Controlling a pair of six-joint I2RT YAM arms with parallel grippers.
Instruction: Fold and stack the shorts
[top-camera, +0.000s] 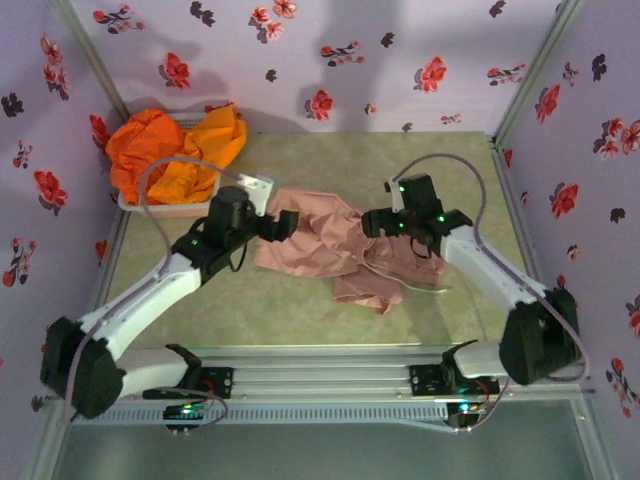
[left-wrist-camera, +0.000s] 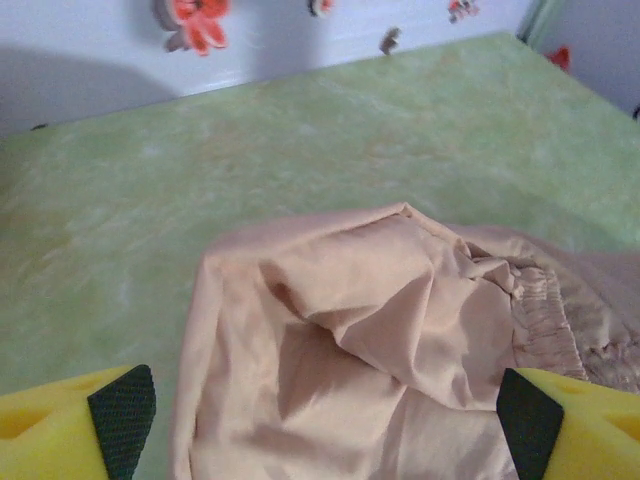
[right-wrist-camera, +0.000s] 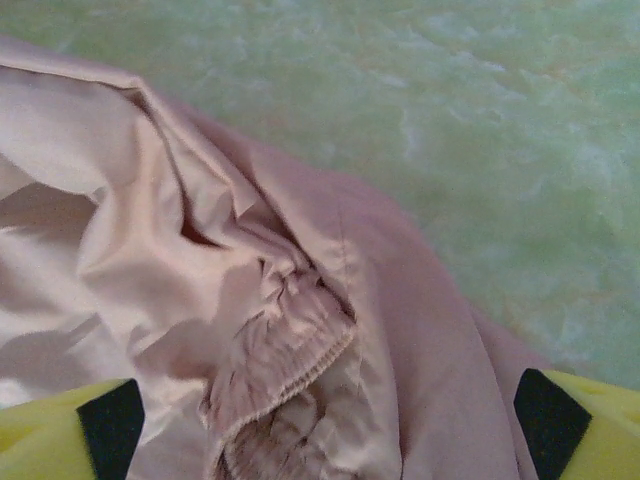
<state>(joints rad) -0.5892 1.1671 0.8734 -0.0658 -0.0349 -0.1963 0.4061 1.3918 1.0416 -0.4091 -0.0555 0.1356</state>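
The light was soft and a bit purple in the top view. A big gray shadow lay on the back wall (top-camera: 400, 20). The close views were a little blurry, and the pink shorts (left-wrist-camera: 380, 340) had dark folds.

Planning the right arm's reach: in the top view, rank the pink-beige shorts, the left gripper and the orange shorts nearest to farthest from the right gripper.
From the right gripper:
1. Crumpled pink-beige fabric shorts: directly beneath it, mid-table.
2. Left gripper: across those shorts, leftward.
3. Bright orange fabric shorts: far-left corner, in the white mesh basket.
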